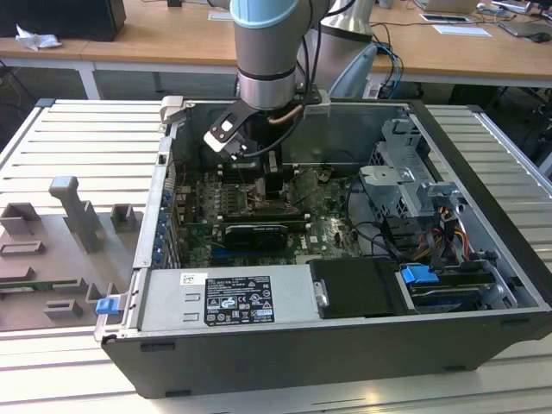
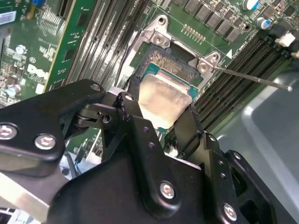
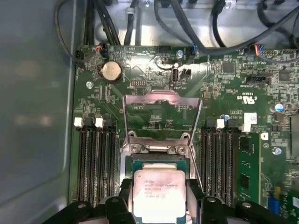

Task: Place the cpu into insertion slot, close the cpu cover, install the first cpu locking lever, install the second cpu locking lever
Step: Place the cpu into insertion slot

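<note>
First wrist view: the cpu (image 3: 158, 189) is clamped by the gripper (image 3: 159, 207) at the insertion slot (image 3: 159, 160), cpu cover (image 3: 161, 112) raised; level, square seating is judged essential.

Light-brown wooden desks (image 1: 129, 47) on white metal frames run across the top of the exterior view. A black box (image 1: 65, 17) and crumpled white paper (image 1: 36, 39) sit at upper left, and white sheets (image 1: 461, 29) at upper right. A pale ribbed metal worktable (image 1: 78, 138) spans the frame below.
</note>
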Controlling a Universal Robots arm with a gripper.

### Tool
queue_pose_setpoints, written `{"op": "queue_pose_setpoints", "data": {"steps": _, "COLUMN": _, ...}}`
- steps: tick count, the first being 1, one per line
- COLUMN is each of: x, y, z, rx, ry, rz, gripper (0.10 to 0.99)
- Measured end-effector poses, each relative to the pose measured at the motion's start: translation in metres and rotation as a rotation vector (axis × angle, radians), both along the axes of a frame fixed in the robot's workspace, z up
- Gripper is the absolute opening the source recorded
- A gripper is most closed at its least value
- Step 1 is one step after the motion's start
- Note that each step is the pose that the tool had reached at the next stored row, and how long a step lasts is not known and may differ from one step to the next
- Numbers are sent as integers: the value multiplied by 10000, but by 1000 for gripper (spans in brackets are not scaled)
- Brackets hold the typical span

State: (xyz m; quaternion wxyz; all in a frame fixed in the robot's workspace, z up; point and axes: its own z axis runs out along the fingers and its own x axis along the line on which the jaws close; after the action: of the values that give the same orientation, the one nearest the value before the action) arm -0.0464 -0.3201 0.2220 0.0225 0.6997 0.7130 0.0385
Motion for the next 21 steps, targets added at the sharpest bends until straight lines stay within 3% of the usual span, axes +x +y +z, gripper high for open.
{"op": "queue_pose_setpoints", "data": {"steps": 10, "x": -7, "y": 0, "z": -164, "rx": -1, "ry": 17, "rz": -196, "gripper": 541}}
{"op": "queue_pose_setpoints", "data": {"steps": 16, "x": -8, "y": 0, "z": -227, "rx": -4, "ry": 29, "rz": -198, "gripper": 541}}
{"op": "queue_pose_setpoints", "data": {"steps": 21, "x": -8, "y": 0, "z": -229, "rx": -4, "ry": 28, "rz": -196, "gripper": 549}}
